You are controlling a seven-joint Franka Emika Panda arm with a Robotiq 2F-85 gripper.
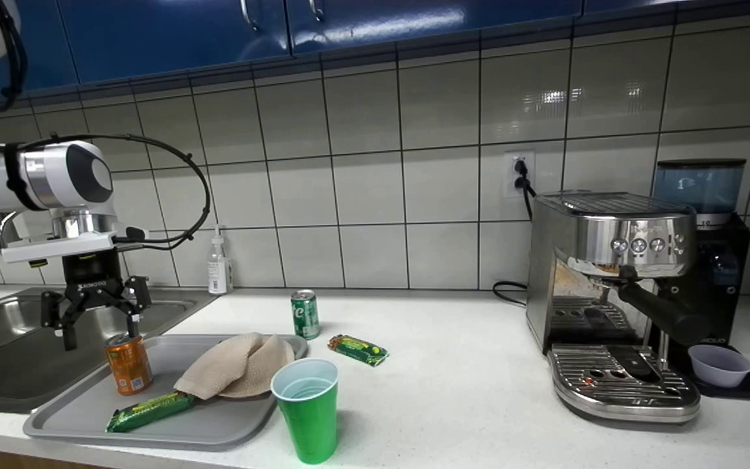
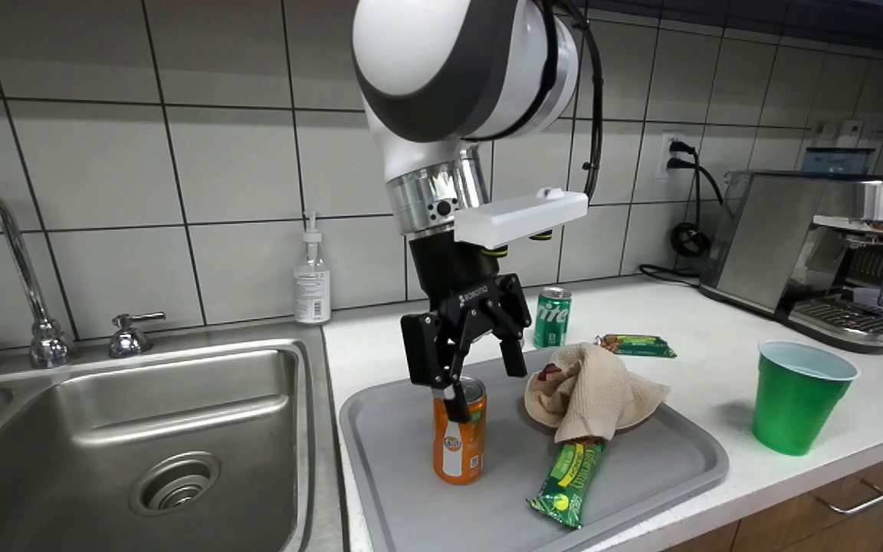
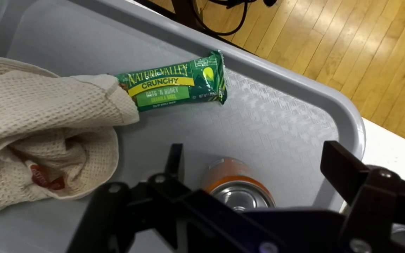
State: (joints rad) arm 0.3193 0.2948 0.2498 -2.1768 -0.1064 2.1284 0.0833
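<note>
I have the claw (image 1: 101, 335) spread wide with nothing in it, just by the orange can (image 2: 458, 452) standing upright on the gray tray (image 2: 395, 460). I'd center both fingers (image 2: 514, 356) around it before lowering, keeping clear of the towel (image 1: 232, 365).

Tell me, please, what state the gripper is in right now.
Gripper: open, fingers spread apart, holding nothing, nearest to the orange soda can.

In both exterior views, the tray (image 1: 170, 361) lies between sink (image 2: 173, 395) and cup (image 1: 310, 413). On it stands a can (image 1: 129, 369) (left of the cloth (image 1: 241, 365)).
</note>
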